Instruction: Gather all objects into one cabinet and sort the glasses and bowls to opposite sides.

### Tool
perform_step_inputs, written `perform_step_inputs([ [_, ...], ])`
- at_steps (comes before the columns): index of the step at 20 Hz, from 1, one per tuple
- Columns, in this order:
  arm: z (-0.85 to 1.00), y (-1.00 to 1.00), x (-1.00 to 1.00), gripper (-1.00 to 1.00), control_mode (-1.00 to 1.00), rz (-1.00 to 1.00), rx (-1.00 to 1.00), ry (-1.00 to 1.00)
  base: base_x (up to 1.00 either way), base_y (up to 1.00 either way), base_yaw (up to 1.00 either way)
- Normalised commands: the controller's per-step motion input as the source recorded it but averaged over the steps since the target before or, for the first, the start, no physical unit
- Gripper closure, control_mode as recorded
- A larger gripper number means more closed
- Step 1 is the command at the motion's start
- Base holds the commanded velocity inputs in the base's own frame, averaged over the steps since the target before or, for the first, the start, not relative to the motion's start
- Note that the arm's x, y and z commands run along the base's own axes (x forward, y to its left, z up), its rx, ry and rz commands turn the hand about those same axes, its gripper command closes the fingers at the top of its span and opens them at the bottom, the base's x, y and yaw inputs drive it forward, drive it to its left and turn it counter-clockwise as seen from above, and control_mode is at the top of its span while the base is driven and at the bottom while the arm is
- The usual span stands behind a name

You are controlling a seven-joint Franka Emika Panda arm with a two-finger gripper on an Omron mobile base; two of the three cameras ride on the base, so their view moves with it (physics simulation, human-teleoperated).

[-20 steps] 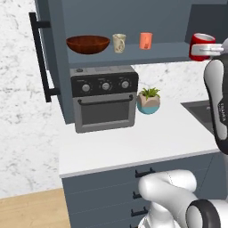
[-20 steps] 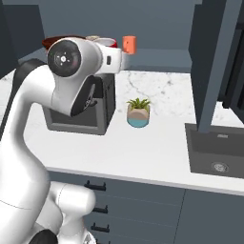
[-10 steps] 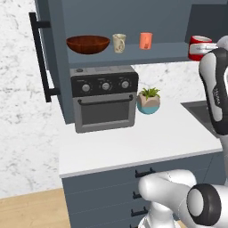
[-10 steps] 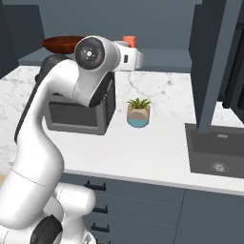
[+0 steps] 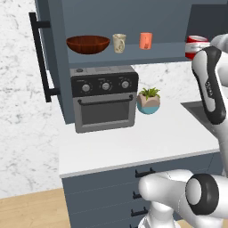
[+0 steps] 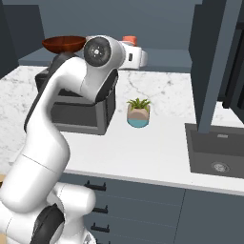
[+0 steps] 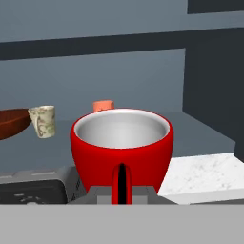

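Note:
The glossy red cup (image 7: 121, 143) is held upright in my gripper (image 7: 121, 194), which is shut on it low down, around the cup's dark mark. From the left base view the red cup (image 5: 196, 46) hangs at shelf height, just right of the open slate-blue cabinet (image 5: 133, 18). On the cabinet shelf stand the reddish-brown bowl (image 5: 88, 44) at the left, the beige cup (image 5: 119, 42) and the coral-orange cup (image 5: 145, 40). Beyond the red cup I also see the beige cup (image 7: 44, 121), the coral-orange cup (image 7: 103, 105) and the bowl's edge (image 7: 12, 123).
A toaster oven (image 5: 104, 98) stands on the white counter (image 5: 133, 142) under the shelf, with a potted plant (image 5: 149, 100) to its right. The cabinet's left door (image 5: 42, 58) stands open. A sink (image 6: 217, 152) lies at the right under another open door (image 6: 212, 62).
The arm has swung its upper links round and carried the red cup slightly left, toward the open cabinet shelf. The bowl and both other cups have not moved.

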Motion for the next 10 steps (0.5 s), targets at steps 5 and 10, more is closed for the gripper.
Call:
perform_step_inputs([
  [5,0.00,0.13,0.13,1.00,-1.00,-0.09,0.00,-0.11,0.00,0.00,0.00],
  [10,0.00,0.02,0.33,1.00,-1.00,-0.07,0.00,-0.04,0.00,0.00,0.00],
])
